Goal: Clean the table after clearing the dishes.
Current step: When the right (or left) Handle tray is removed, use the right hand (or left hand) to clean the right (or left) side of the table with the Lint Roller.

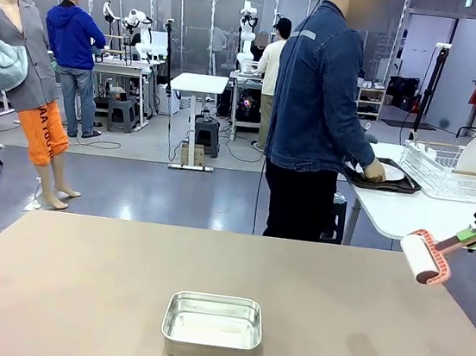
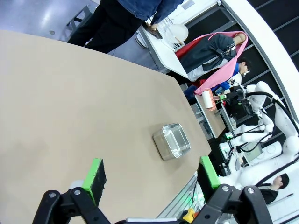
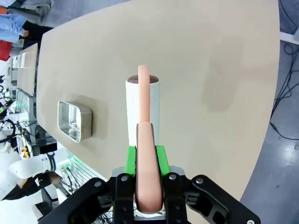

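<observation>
The right gripper pinches a lint roller by its pink handle, above the table. The left gripper hangs spread wide, short of the steel pan.

Matte beige-brown table, plain, no pattern. Shiny silver steel pan with pale inside. White lint roller on a salmon-pink handle — red-patterned end cap. Black right gripper, green pads. Black left gripper — green pads too.

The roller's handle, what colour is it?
Pink, a salmon shade. The handle shows best in the right wrist view, clamped in the right gripper.
</observation>
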`<state>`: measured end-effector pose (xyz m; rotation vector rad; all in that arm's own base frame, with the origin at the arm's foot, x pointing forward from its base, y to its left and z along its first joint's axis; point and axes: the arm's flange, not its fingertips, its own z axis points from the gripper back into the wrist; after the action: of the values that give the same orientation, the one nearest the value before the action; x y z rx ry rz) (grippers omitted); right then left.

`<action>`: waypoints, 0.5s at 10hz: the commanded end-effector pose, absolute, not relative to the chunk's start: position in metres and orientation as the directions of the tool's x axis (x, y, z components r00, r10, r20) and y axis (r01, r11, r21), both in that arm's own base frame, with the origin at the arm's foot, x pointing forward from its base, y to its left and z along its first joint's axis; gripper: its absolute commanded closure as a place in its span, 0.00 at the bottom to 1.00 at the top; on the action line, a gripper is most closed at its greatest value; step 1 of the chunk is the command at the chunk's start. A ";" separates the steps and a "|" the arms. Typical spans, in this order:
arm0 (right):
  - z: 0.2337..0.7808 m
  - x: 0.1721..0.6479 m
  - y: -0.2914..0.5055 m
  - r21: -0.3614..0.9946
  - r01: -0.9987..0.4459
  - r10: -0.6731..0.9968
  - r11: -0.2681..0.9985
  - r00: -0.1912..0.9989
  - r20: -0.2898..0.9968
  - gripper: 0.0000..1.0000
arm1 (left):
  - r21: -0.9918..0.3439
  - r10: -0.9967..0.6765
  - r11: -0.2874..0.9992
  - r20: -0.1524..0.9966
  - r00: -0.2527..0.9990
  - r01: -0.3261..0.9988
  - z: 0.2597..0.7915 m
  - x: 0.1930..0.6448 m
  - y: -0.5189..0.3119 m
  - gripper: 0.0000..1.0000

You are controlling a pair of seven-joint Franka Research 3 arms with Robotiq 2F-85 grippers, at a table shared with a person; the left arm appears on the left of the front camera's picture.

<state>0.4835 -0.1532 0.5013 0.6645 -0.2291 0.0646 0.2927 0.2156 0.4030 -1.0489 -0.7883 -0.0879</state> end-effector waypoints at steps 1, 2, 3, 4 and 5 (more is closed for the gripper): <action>0.506 0.476 -0.142 0.578 -0.097 -0.021 0.810 0.981 0.194 0.79 | -0.740 0.294 0.526 0.621 0.727 0.420 0.404 0.291 0.217 0.00; 0.508 0.477 -0.132 0.571 -0.109 0.010 0.813 0.985 0.174 0.79 | -0.740 0.294 0.526 0.621 0.727 0.420 0.404 0.291 0.217 0.00; 0.508 0.480 -0.152 0.595 -0.131 -0.012 0.793 0.973 0.230 0.79 | -0.740 0.294 0.526 0.621 0.727 0.420 0.404 0.291 0.217 0.00; 0.508 0.480 -0.152 0.595 -0.131 -0.012 0.793 0.973 0.230 0.79 | -0.740 0.294 0.526 0.621 0.727 0.420 0.404 0.291 0.217 0.00; 0.508 0.480 -0.152 0.595 -0.131 -0.012 0.793 0.973 0.230 0.79 | -0.740 0.294 0.526 0.621 0.727 0.420 0.404 0.291 0.217 0.00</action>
<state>0.4794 -0.1530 0.5069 0.6426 -0.2123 0.0586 0.2926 0.2156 0.4030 -1.0489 -0.7883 -0.0879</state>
